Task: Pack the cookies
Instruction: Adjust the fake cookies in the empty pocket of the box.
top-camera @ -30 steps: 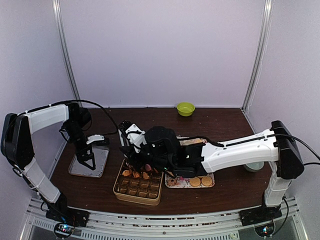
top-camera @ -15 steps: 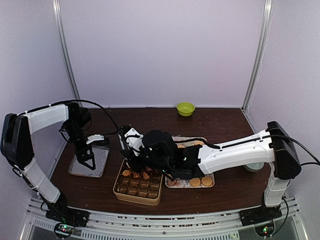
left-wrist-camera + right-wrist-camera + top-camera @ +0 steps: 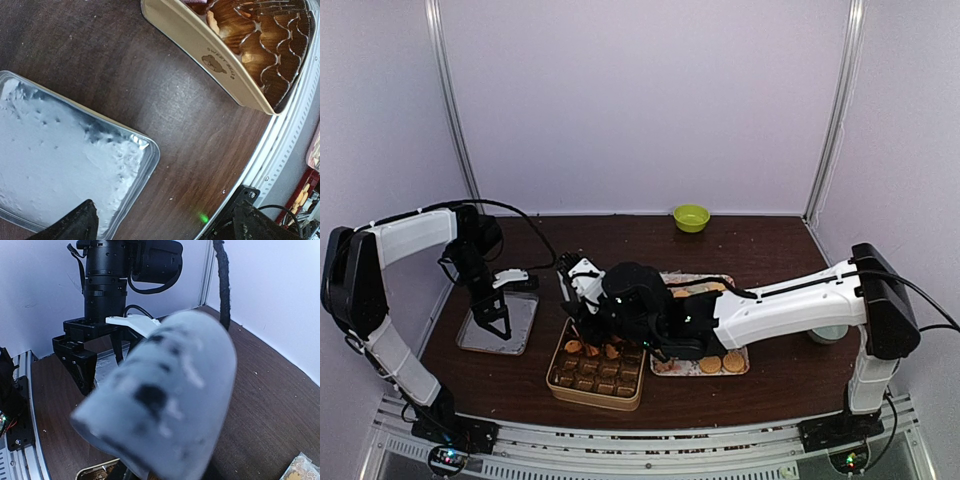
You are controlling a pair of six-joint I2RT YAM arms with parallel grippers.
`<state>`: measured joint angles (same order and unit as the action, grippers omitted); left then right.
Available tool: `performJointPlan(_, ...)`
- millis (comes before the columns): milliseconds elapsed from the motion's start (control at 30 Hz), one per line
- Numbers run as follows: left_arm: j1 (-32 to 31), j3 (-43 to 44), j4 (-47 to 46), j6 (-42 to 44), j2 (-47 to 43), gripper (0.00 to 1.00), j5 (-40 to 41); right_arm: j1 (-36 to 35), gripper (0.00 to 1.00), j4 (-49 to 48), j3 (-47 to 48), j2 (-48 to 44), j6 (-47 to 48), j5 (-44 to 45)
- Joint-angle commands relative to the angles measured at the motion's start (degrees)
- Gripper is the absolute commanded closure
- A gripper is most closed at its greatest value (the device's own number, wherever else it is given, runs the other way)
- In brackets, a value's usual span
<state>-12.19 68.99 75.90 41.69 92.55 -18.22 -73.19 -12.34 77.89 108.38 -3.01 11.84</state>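
The left pincer hangs wide open, nothing between its fingers, low over a silver foil tray at the left of the bench. Across we go: the right pincer is down at the far-left corner of the gold tin, but its own camera is blocked by a blurred grey shape, so open or closed, I cannot tell. Inside the tin, rows of brown paper cups, and tan cookies sit along the far row. Just right of the tin, a flat patterned tray carries two round golden cookies at its near edge, and more tan pieces show at its far edge. A green bowl stands well apart at the back, its contents out of sight.
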Motion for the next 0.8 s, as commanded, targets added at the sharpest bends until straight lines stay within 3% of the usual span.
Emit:
performJointPlan(0,0.41,-0.61,-0.57,0.96,-1.18,0.03,-0.55,0.07,0.68,0.48,1.77,1.35,-0.58,-0.28)
performJointPlan(167,0.37,-0.54,-0.57,1.02,-1.13,0.03,-0.64,0.11,0.68,1.76,2.99,2.46,-0.31,1.10)
performJointPlan(500,0.32,-0.33,-0.48,1.02,-0.92,0.03,-0.85,0.14,0.82,1.45,2.25,0.50,0.72,4.96)
performJointPlan(767,0.39,-0.34,-0.35,1.02,-0.90,0.03,-0.85,0.13,0.84,2.14,2.03,0.16,0.10,5.17)
